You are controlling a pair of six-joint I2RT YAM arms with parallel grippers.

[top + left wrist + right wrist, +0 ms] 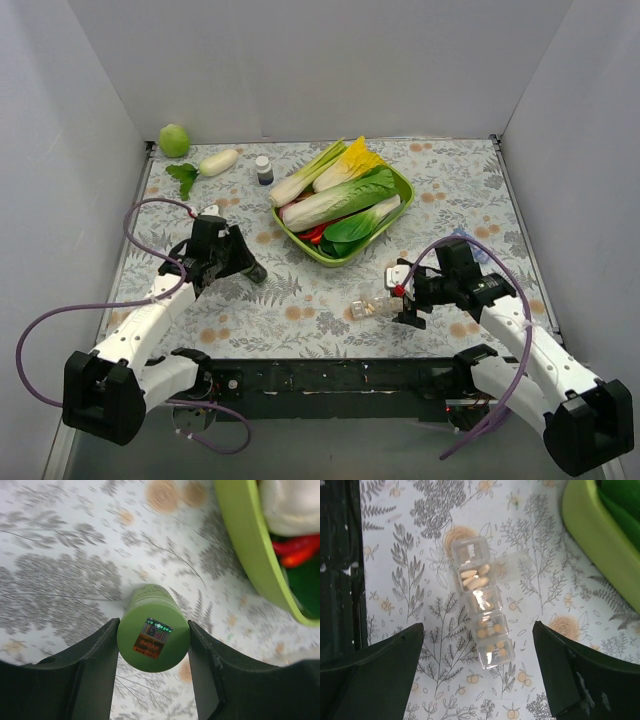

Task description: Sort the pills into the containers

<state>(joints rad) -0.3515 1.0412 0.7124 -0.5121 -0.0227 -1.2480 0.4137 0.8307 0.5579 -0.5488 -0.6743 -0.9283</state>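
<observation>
The clear pill strip (482, 615) lies on the table (420, 555) beneath the widely spread right fingers (380, 675). Judged light, rigid and slippery, it is best pinched across its narrow sides. The green bottle (153, 642) is clamped between the left fingers (85, 680).

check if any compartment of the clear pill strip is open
One is open. The clear pill strip has one compartment's lid swung out sideways, leaving its tan pills bare; the rest look shut.

Green tray (406, 188) of vegetables (340, 200); green fruit (174, 140).
</observation>
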